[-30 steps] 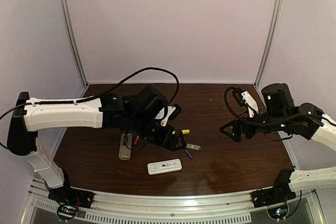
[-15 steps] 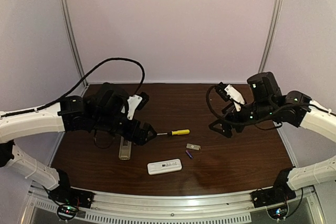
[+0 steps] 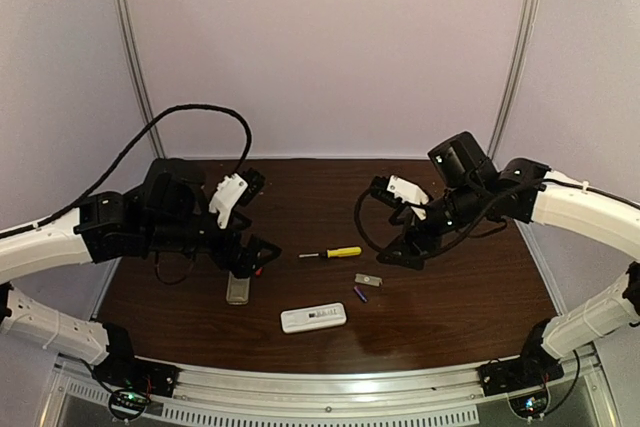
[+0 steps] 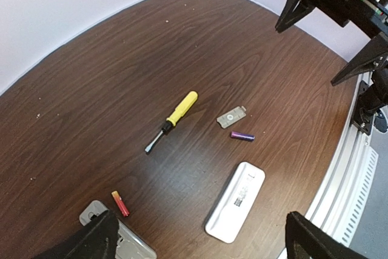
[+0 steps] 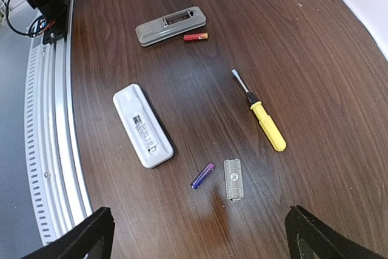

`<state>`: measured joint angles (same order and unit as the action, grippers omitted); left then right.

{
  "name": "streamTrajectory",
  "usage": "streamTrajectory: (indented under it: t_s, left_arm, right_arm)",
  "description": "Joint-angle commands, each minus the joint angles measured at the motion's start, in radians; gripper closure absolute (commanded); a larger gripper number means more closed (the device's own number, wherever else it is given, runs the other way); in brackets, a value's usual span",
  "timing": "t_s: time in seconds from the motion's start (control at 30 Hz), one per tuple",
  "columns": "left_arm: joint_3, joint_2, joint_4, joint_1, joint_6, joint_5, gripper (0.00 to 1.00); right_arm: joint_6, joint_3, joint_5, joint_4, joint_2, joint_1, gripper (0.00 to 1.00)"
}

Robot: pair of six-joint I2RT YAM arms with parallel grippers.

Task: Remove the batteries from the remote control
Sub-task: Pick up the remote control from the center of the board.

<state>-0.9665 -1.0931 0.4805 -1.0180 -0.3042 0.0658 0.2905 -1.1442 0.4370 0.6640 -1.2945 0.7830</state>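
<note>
A grey remote [image 3: 238, 290] lies left of centre with its battery bay open [image 5: 171, 25]; what is inside I cannot tell. A red battery with an orange end [image 5: 196, 37] lies on the table beside it [image 4: 120, 203]. One purple battery [image 3: 360, 294] lies next to the small grey cover plate [image 3: 368, 279], also in the wrist views [image 5: 203, 175] [image 4: 242, 136]. Other batteries are not visible. A white remote [image 3: 313, 317] lies face down near the front. My left gripper [image 3: 258, 257] is open and empty above the grey remote's far end. My right gripper [image 3: 400, 255] is open and empty, up and right of the cover plate.
A yellow-handled screwdriver [image 3: 335, 253] lies mid-table between the grippers, also in the wrist views [image 4: 176, 110] [image 5: 265, 122]. The metal rail [image 5: 51, 125] runs along the table's front edge. Pale walls close in the back and sides.
My left arm has pulled back to the left, off the screwdriver area, to the grey remote. My right arm has swung left toward the table's centre. The objects have stayed put.
</note>
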Motion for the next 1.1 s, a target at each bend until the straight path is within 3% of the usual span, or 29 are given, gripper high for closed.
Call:
streamTrajectory:
  t_s: [0.0,0.3,0.7,1.07]
  left_arm:
    - [0.03,0.004,-0.066,0.003,0.058,0.002,0.03]
    - [0.034,-0.055,-0.142,0.009,0.103,-0.002,0.03]
    - [0.04,-0.124,-0.212,0.138,0.137,-0.149,0.03]
    - [0.095,-0.105,-0.242,0.174,0.147,-0.178,0.02]
  right_arm:
    - [0.085,-0.023,0.015,0.041,-0.048,0.028,0.0]
    - [0.152,-0.036,-0.035,0.03,-0.186,0.071,0.0]
    - [0.262,-0.085,-0.026,0.002,-0.346,0.08,0.0]
    - [0.244,-0.105,-0.013,-0.056,-0.437,0.114,0.01]
